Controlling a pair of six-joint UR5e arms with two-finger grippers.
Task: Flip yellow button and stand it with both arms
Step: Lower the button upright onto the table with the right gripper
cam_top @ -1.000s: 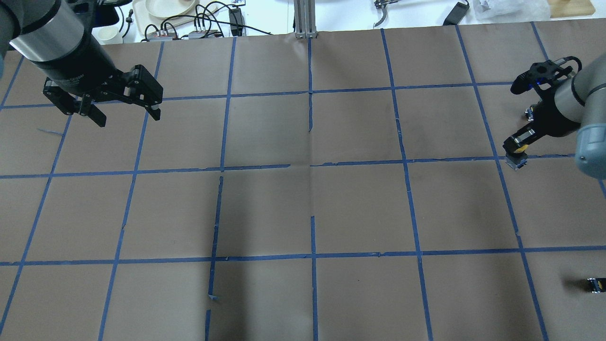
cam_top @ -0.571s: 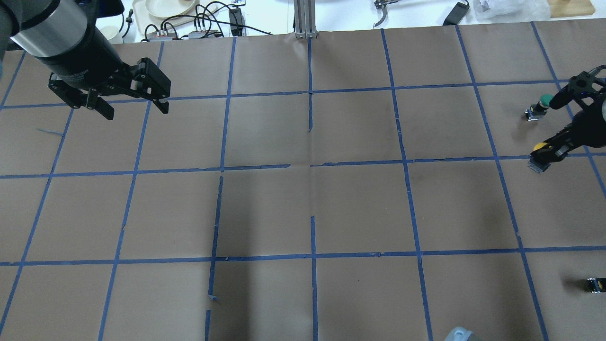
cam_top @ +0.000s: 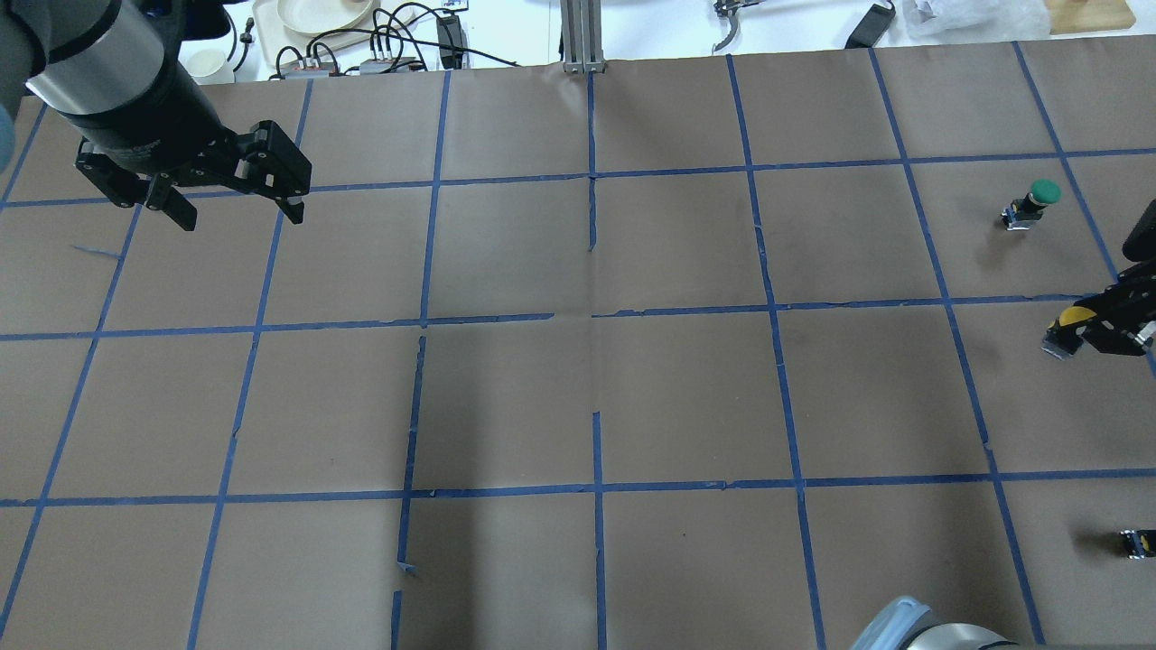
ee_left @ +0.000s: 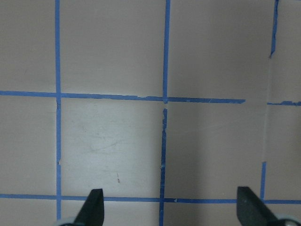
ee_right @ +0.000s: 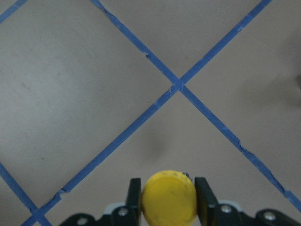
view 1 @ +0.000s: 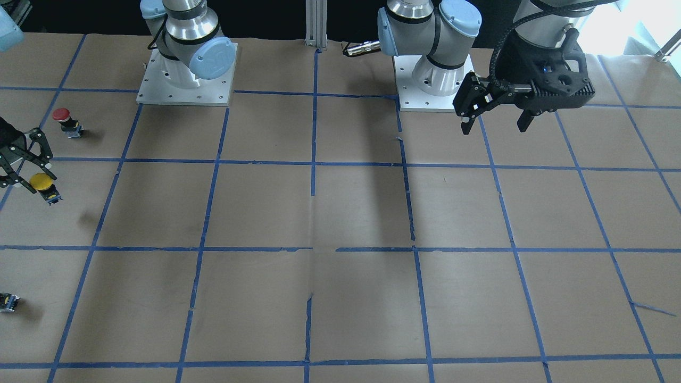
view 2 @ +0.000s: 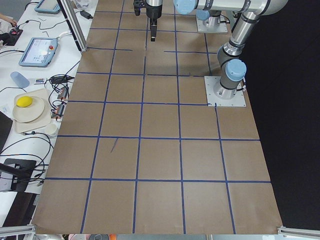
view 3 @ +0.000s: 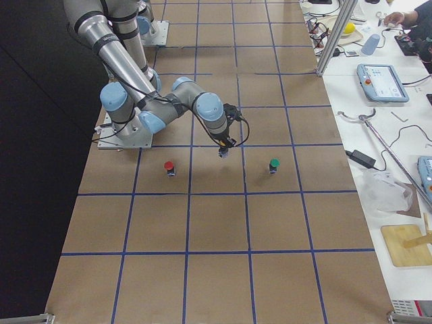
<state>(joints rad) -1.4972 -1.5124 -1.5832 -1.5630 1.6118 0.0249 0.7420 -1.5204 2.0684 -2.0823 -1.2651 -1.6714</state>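
Observation:
The yellow button [ee_right: 168, 198] sits between my right gripper's fingers [ee_right: 203, 197], its round yellow cap facing the wrist camera. My right gripper [cam_top: 1086, 329] is shut on it and holds it a little above the paper at the right edge of the overhead view, where its cap [cam_top: 1074, 317] and grey block show. In the front view the button [view 1: 41, 182] hangs at the far left by the right gripper [view 1: 27, 178]. My left gripper [cam_top: 239, 217] is open and empty over the far left of the table, also seen in the front view [view 1: 495, 127] and the left wrist view [ee_left: 171, 209].
A green-capped button [cam_top: 1039, 197] stands beyond the yellow one. A red-capped button [view 1: 64, 118] stands nearer the robot's side. In the overhead view its dark base with a yellow speck [cam_top: 1140, 542] shows near the right edge. The brown paper [cam_top: 596, 379] has a blue tape grid.
My right gripper has carried the yellow button rightwards towards the table's edge, uncovering the green button. My left gripper has shifted slightly and stays open.

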